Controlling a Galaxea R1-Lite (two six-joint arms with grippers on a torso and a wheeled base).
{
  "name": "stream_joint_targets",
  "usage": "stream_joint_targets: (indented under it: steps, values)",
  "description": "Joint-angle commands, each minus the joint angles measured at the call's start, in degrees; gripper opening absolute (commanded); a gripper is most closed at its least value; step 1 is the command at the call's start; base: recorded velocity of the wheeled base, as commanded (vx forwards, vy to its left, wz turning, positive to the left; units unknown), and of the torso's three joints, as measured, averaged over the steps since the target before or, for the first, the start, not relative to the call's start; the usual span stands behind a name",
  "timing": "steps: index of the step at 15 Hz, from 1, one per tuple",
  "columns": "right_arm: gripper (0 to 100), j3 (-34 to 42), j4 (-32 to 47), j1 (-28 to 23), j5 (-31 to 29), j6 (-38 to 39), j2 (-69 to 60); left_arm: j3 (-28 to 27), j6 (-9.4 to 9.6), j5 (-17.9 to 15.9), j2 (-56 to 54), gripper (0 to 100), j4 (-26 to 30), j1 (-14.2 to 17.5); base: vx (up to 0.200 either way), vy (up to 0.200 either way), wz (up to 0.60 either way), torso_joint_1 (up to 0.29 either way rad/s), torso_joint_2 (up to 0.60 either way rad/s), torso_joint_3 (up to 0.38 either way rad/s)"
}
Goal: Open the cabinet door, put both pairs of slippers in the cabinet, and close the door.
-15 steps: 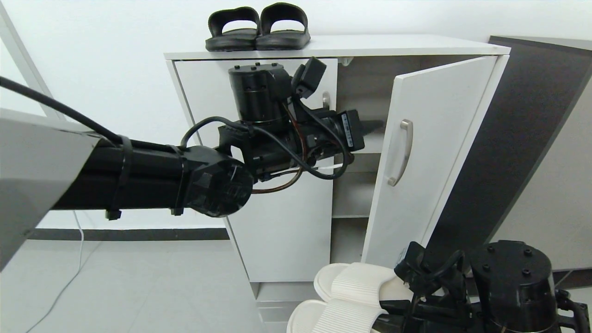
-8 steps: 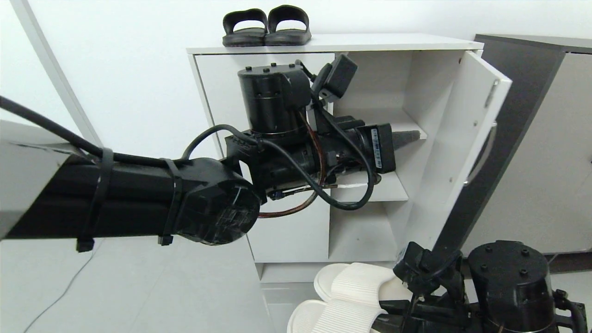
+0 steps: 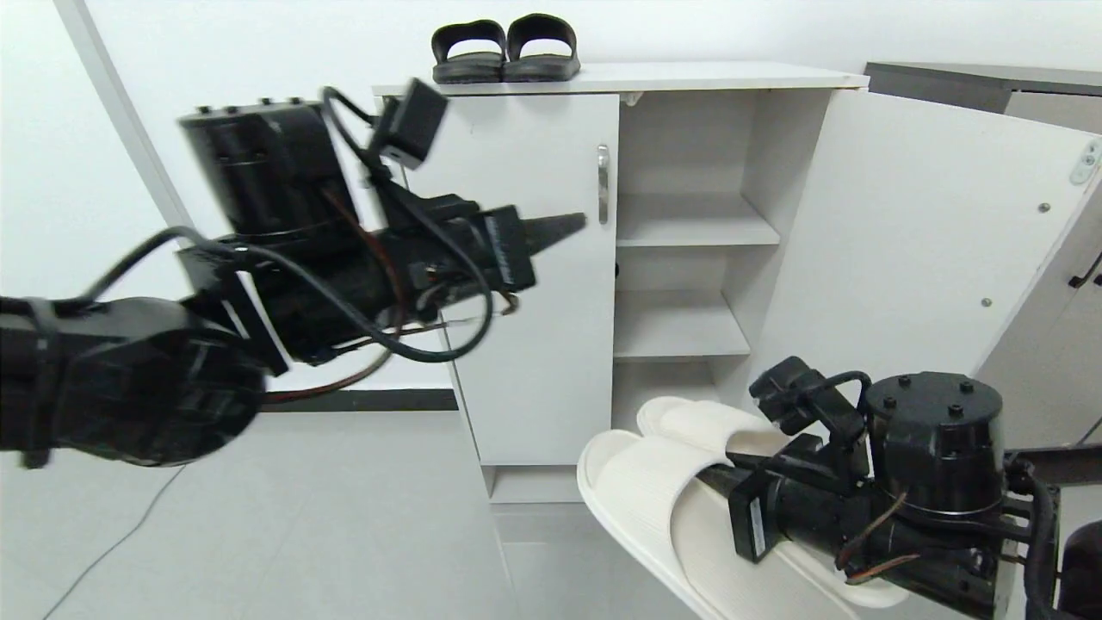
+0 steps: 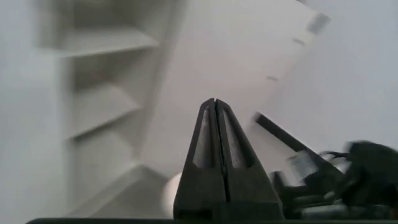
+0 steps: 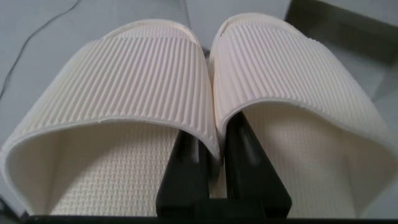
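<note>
Change: 1 s ago the cabinet's [image 3: 689, 77] right door [image 3: 904, 258] was only part open, w/ the left arm in the gap. Now that door is swung wide, inner face toward us. Left tool [image 3: 568, 226] has come away to the left and sits in front of the shut left door [image 3: 534, 344], near its handle [image 3: 603, 183]. Its fingers are pressed together, holding nothing. The view itself shifted too, so I'm judging the door vs. the cabinet frame, not by its place in the picture.

Right tool [image 5: 214, 163] is clamped on the white slippers [image 3: 654, 491], one finger inside each slipper, pinching their inner walls together. The pair is in the air, low and near, toes pointing at the bottom bay. It looks just short of the opening, but I can't tell for sure from this angle.

Meaning: step 1 (open door) looks done. Loading the white pair is the step in hand. Black pair and door closing are not yet done.

Counts:
- Slippers: 2 pairs, 4 total. The white pair is in the right tool. The black slippers [image 3: 506, 53] sit side by side on the cabinet top, far left.
- Doors: 2, one open, one shut.
- Shelf boards: 2, upper [image 3: 693, 231] and lower [image 3: 680, 331], making 3 bays w/ nothing on them.
- Tools: 2.
</note>
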Motion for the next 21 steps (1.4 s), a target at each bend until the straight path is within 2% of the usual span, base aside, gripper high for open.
stream_joint_targets:
  steps: [1,2,3,4,5,6,7,8,10,12,14,15,16,17,18,19,20,21]
  values:
    - [0,-3.35,0.00,-1.04,-2.89,1.36,2.52,11.70,2.14,5.26,-17.39,0,2.96,11.91,0.000,0.000,0.00,0.000,0.00,0.000]
    - [0,-5.82,-0.09,-1.31,-6.14,2.33,4.63,16.54,2.23,7.11,-26.80,0,9.38,16.48,0.000,0.000,0.00,0.000,0.00,0.000]
    - [0,-7.40,-0.09,-1.31,-8.08,2.94,5.59,19.35,3.02,8.08,-34.36,0,16.06,19.29,0.000,0.000,0.00,0.000,0.00,0.000]
    - [0,-8.98,-0.09,-1.57,-9.40,3.47,6.21,20.93,4.43,10.54,-41.04,0,23.18,22.28,0.000,0.000,0.00,0.000,0.00,0.000]
    - [0,-10.65,0.09,-1.66,-10.45,3.73,6.91,22.16,6.54,15.11,-48.33,0,31.44,24.83,0.000,0.000,0.00,0.000,0.00,0.000]
    - [0,-11.97,0.09,-1.92,-11.94,3.73,7.88,23.66,7.86,19.41,-54.92,0,38.20,25.45,0.000,0.000,0.00,0.000,0.00,0.000]
    - [0,-12.67,0.09,-2.10,-12.74,3.65,8.40,25.33,8.21,22.31,-59.40,0,41.98,25.45,0.000,0.000,0.00,0.000,0.00,0.000]
    - [0,-12.76,0.09,-2.10,-13.00,3.65,8.76,29.10,9.53,26.71,-64.85,0,45.24,25.53,0.000,0.000,0.00,0.000,0.00,0.000]
    - [0,-12.50,0.09,-2.10,-13.00,3.65,8.93,40.27,14.36,32.68,-74.08,0,45.59,25.71,0.000,0.000,0.00,0.000,0.00,0.000]
    - [0,-12.50,0.09,-2.01,-13.09,3.65,9.72,48.44,14.10,34.00,-81.03,0,45.59,28.26,0.000,0.000,0.00,0.000,0.00,0.000]
    - [0,-12.50,0.00,-1.84,-13.17,3.65,10.43,53.54,14.27,34.18,-86.39,0,45.59,33.00,0.000,0.000,0.00,0.000,0.00,0.000]
    - [0,-12.50,0.00,-1.75,-13.17,3.65,10.78,55.38,14.54,34.09,-89.02,0,45.59,34.32,0.000,0.000,0.00,0.000,0.00,0.000]
    - [0,-12.50,-0.09,-1.75,-13.17,3.65,11.04,57.76,15.33,33.91,-89.37,0,44.88,34.41,0.000,0.000,0.00,0.000,0.00,0.000]
    - [0,-12.50,-0.09,-1.75,-13.17,3.65,11.22,60.31,15.50,32.42,-89.29,0,40.23,34.32,0.000,0.000,0.00,0.000,0.00,0.000]
    - [0,-12.50,-0.09,-1.66,-13.17,3.65,11.39,61.18,15.94,28.38,-89.37,0,37.77,34.32,0.000,0.000,0.00,0.000,0.00,0.000]
    - [0,-12.50,-0.18,-1.66,-13.17,3.73,11.66,61.10,16.65,26.62,-89.37,0,40.49,34.41,0.000,0.000,0.00,0.000,0.00,0.000]
    - [0,-12.50,-0.18,-1.66,-13.17,3.73,11.83,61.10,18.05,26.44,-89.29,0,40.67,34.41,0.000,0.000,0.00,0.000,0.00,0.000]
    - [0,-12.41,-0.26,-1.66,-13.17,3.73,11.83,61.10,18.49,26.00,-89.29,0,40.67,34.32,0.000,0.000,0.00,0.000,0.00,0.000]
